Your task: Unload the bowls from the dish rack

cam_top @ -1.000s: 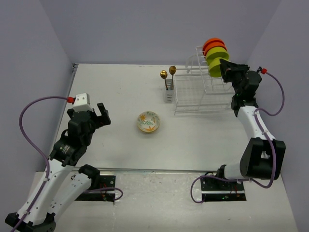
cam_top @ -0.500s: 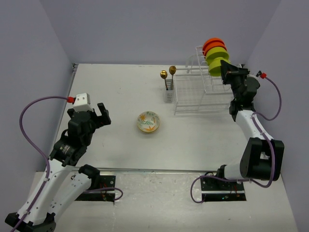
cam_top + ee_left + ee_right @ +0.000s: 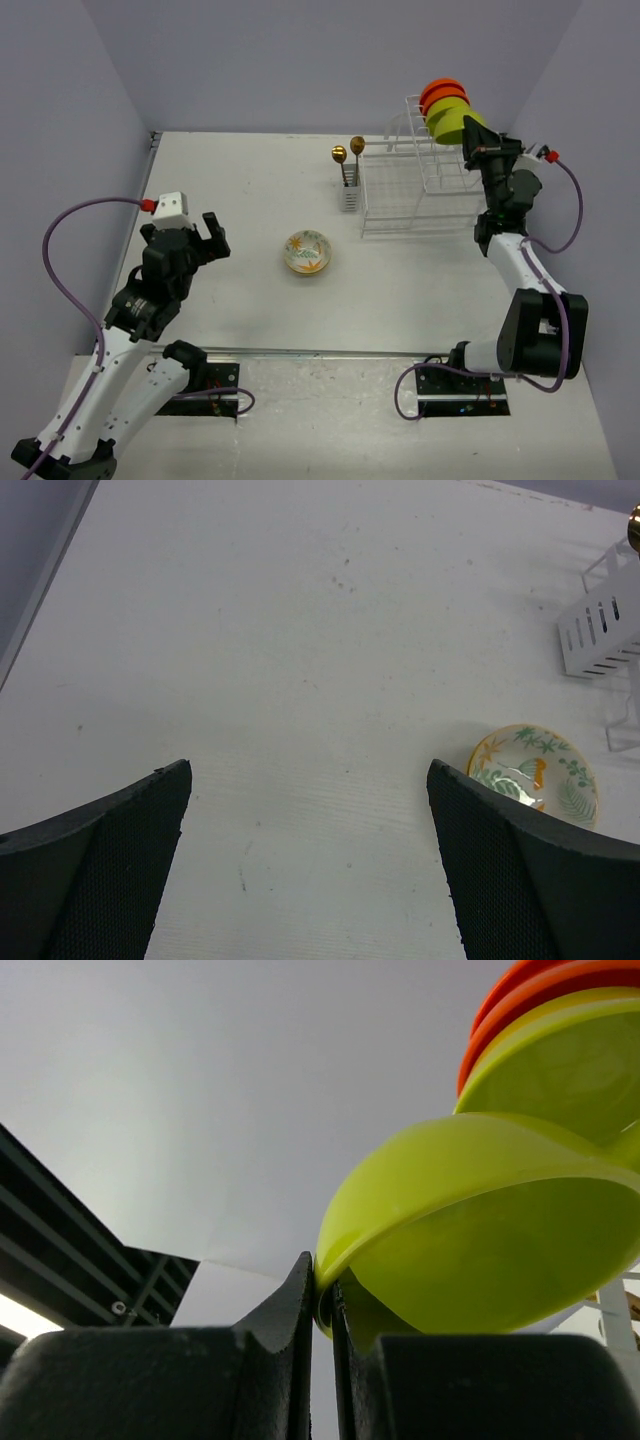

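The white wire dish rack [image 3: 415, 190] stands at the back right, with orange bowls [image 3: 443, 92] and a lime-green bowl [image 3: 450, 120] upright in its upper tier. My right gripper [image 3: 477, 143] is shut on the rim of another lime-green bowl [image 3: 480, 1220] and holds it just off the stack; the racked green bowl [image 3: 560, 1070] and orange bowls [image 3: 530, 990] show behind it. The cream floral bowl [image 3: 307, 251] sits on the table, also in the left wrist view [image 3: 535, 773]. My left gripper [image 3: 208, 238] is open and empty, left of it.
Two gold spoons [image 3: 347, 152] stand in the white cutlery caddy [image 3: 349, 195] at the rack's left side; the caddy also shows in the left wrist view [image 3: 598, 632]. Purple walls close the table at the back, left and right.
My right gripper has risen and tilted back with the lime-green bowl, lifting it up out of the rack's tier. The left arm has not moved.
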Robot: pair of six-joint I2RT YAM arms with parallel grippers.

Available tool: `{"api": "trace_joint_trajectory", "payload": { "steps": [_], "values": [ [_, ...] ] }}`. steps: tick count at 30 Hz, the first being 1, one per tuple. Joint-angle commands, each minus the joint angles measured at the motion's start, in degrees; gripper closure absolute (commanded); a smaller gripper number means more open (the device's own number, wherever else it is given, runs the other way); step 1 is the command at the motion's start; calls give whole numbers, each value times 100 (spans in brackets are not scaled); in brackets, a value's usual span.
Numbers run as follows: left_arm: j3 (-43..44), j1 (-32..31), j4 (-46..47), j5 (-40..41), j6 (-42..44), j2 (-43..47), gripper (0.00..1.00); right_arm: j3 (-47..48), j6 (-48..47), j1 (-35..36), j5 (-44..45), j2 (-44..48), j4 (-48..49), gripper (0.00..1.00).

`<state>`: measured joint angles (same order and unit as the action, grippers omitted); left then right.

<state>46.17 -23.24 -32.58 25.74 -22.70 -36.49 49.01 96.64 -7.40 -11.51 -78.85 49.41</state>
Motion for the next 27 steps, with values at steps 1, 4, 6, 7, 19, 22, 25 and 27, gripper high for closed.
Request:
{"api": "trace_joint_trajectory", "payload": {
  "steps": [1, 4, 6, 7, 19, 22, 25, 27],
  "values": [
    [6, 74, 234, -34, 187, -7, 0, 12, 74, 2, -26, 475, 614, 100],
    [50, 92, 243, 36, 178, 1, 0, 195, -179, 2, -561, 677, 194, 100],
    [128, 92, 208, 72, 152, -7, 0, 756, -1114, 54, -1070, 800, -841, 100],
    [285, 92, 199, 72, 143, -25, 0, 1055, -1634, 124, -1656, 862, -1376, 100],
    [4185, 92, -565, -2024, -191, -1834, 0, 3238, -9950, 4796, 522, 1144, -7910, 100],
    [4601, 92, -679, -2895, -130, -2230, 0, 2834, -10823, 6290, 1851, 1056, -8262, 100],
    [4506, 75, -785, -3502, -7, -2459, 0, 2667, -11210, 6890, 2564, 933, -8289, 100],
    [4209, 66, -794, -3925, 55, -2731, 0, 2657, -11483, 7409, 2819, 766, -8333, 100]
  ]
}}
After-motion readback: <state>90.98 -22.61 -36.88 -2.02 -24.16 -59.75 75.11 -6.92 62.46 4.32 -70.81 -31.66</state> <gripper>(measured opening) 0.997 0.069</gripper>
